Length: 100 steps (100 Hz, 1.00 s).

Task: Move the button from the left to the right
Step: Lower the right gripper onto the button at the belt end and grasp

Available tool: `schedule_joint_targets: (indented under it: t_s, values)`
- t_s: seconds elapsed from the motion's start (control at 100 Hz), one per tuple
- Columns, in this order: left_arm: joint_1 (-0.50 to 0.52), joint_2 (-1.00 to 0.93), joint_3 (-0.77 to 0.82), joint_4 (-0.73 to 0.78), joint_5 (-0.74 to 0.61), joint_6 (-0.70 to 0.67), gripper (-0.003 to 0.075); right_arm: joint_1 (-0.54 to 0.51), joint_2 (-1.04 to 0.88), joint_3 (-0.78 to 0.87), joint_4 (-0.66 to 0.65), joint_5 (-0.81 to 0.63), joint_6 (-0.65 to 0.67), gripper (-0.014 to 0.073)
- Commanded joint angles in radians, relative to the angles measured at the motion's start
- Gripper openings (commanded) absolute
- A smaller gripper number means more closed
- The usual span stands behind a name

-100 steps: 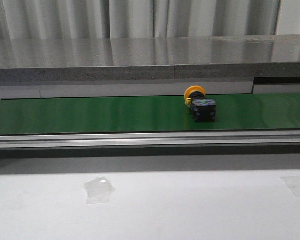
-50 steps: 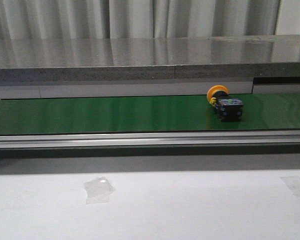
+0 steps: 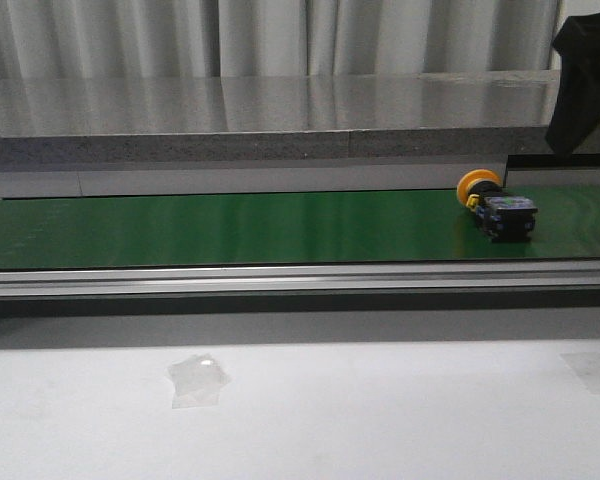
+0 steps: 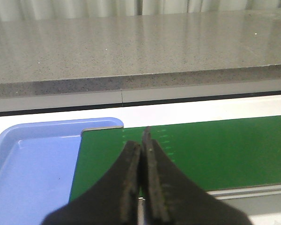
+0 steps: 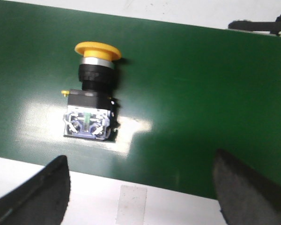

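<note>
The left gripper hangs over the left end of the green belt, its two dark fingers pressed flat together with nothing between them. The right gripper, seen from its own wrist camera, is spread wide, one dark finger at either edge of the view and nothing in its grasp. Just beside the left gripper, a blue tray butts against the belt's left end; the part of it in view holds nothing. In the front view the button has travelled rightward along the belt, from about centre-right a second ago to near its right end, and a dark piece of the right arm has come into the upper right corner. The button lies on its side on the belt, yellow cap to the far side and dark body nearer, apart from and between the right gripper's open fingers, closer to the left one.
</note>
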Motion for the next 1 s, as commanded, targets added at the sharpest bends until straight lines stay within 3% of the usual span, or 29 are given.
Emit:
schedule_joint_targets:
  t_s: [0.0,0.73,0.83,0.99]
  values:
    - [-0.005,0.006,-0.028,-0.031,-0.054,-0.003,-0.002,0.001,-0.002,-0.048,0.01,-0.035,-0.016,0.0614]
    - [-0.005,0.006,-0.028,-0.031,-0.054,-0.003,-0.002,-0.002,0.177,-0.058,-0.017,-0.149,-0.052,0.0608]
    - [-0.005,0.006,-0.028,-0.031,-0.054,-0.003,-0.002,-0.002,0.196,-0.058,-0.017,-0.15,-0.046,0.051]
    - [-0.005,0.006,-0.028,-0.031,-0.054,-0.003,-0.002,-0.002,0.195,-0.062,-0.017,-0.131,-0.032,0.017]
